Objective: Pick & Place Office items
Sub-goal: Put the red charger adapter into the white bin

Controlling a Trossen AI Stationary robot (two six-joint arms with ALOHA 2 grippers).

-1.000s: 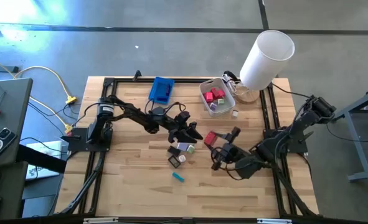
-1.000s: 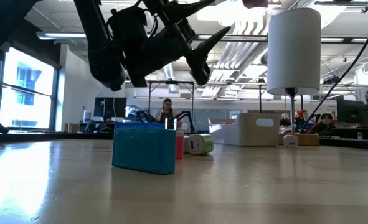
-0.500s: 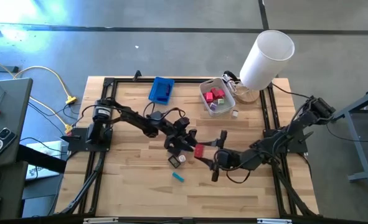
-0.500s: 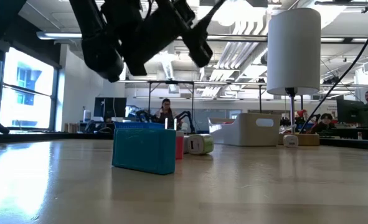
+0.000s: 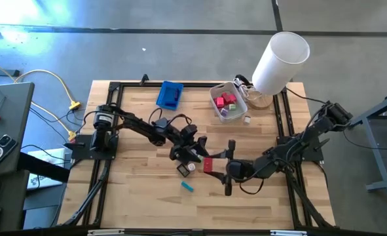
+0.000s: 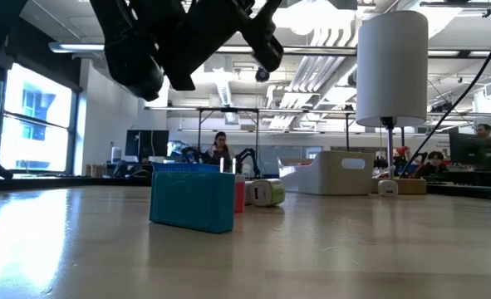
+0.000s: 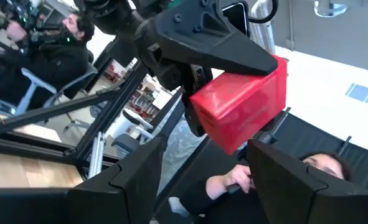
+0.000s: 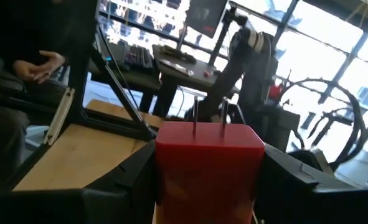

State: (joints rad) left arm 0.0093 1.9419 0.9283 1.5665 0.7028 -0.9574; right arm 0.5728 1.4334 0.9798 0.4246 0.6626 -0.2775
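My right gripper (image 5: 210, 164) is shut on a red block (image 8: 208, 162) with two metal prongs on its top, held above the table's middle. My left gripper (image 5: 194, 151) is open just left of it. In the left wrist view the block (image 7: 240, 106) shows beyond the gap between the left fingers (image 7: 127, 180), and I see no touch. Under the grippers a black piece (image 5: 183, 169), a small white roll (image 5: 192, 166) and a teal piece (image 5: 188, 186) lie on the table. The low view shows the teal piece (image 6: 193, 199) close up. My right gripper pinches the red block by its two opposite sides (image 8: 162, 168) between its two fingers. The fingers lie about level and come from the table's right side. The block is lifted clear of the table, and its prongs (image 8: 208, 112) point up.
A blue tray (image 5: 170, 94) sits at the far left-centre. A translucent bin (image 5: 236, 105) at the far right holds red, pink and purple pieces. Beside it stands a tall white cylinder (image 5: 281, 60), and a small white piece (image 5: 247, 119) lies nearby. A black frame edges the table.
My right gripper has swung round to point toward the table's left and has carried the red block toward the left and near edges, still shut on it. My left gripper has drawn back toward the near edge and risen a little, staying open.
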